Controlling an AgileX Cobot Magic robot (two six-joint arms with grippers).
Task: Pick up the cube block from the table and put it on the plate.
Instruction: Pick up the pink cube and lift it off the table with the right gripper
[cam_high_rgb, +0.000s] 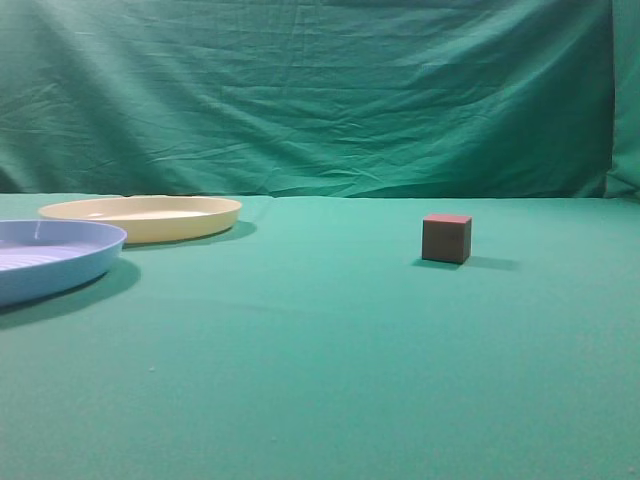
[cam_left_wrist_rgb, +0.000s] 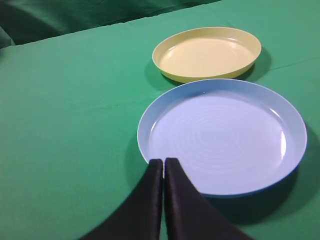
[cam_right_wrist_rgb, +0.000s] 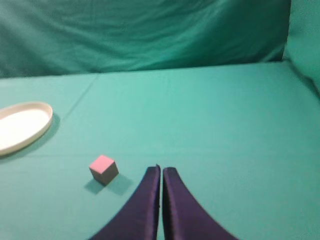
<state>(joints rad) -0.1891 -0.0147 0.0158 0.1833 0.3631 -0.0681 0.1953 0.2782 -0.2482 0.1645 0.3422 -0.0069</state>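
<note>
The cube block (cam_high_rgb: 446, 239) sits alone on the table (cam_high_rgb: 330, 370), well apart from the plate (cam_high_rgb: 141, 217), which lies toward nine o'clock of it in the exterior view; nothing rests on the plate. The right gripper (cam_right_wrist_rgb: 161, 170) has its fingers pressed together, empty, with the block at about ten o'clock of its tips; the left gripper (cam_left_wrist_rgb: 163, 162) is likewise closed and empty over the rim of the blue plate (cam_left_wrist_rgb: 222, 136). Risks, as judged: closed fingers descending would knock the block aside; the small cube may twist in the grasp; the blue plate, nearer, invites a wrong drop.
</note>
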